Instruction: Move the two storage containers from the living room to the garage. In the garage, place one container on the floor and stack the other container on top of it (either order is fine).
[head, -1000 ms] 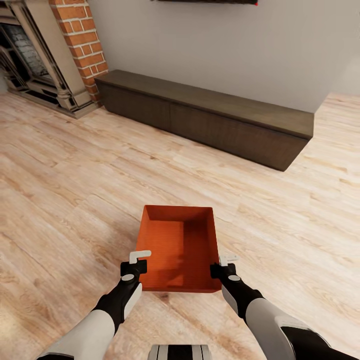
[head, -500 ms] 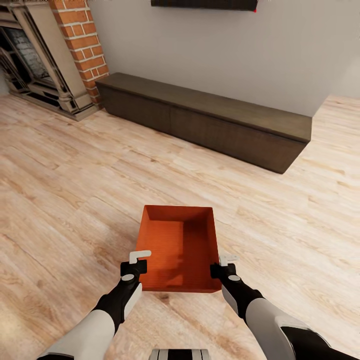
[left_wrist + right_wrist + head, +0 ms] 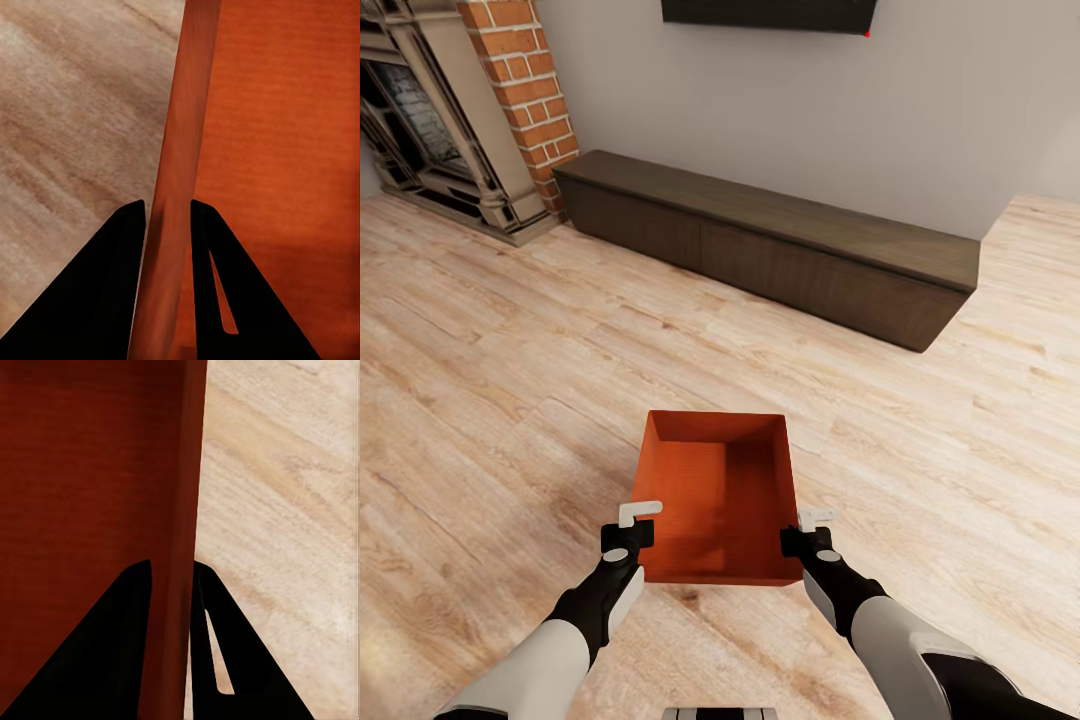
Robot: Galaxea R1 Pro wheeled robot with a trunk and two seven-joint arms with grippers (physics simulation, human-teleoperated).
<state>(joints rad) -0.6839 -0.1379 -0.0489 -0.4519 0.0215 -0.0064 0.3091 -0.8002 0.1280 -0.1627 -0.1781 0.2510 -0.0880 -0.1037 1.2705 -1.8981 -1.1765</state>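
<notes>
The left end effector [image 3: 639, 522] is clamped on the left wall of an orange-red storage container [image 3: 722, 498], one finger inside the wall and one outside. The right end effector [image 3: 807, 528] grips the opposite wall in the same way. In the left wrist view, the two dark fingers [image 3: 97, 300] pinch the thin orange wall of the container [image 3: 277, 150], and the right wrist view shows its fingers [image 3: 105, 652] pressed against either face of the other wall [image 3: 90, 472].

The light wood plank floor [image 3: 490, 400] spreads across the living room. A plain grey wall [image 3: 920, 110] rises behind it. Along the wall's base stands a long, low, dark-brown cabinet [image 3: 780, 245]. At the far left is a red-brick fireplace [image 3: 470, 110] with a pale stone surround. The lower edge of a black wall TV [image 3: 770, 14] shows at the top of the head view.

The container is held above the planks directly in front of the robot, between the two arms, its open top facing up and its inside empty. Its near end lies level with the end effectors, and the far end points toward the cabinet, well apart from it.
</notes>
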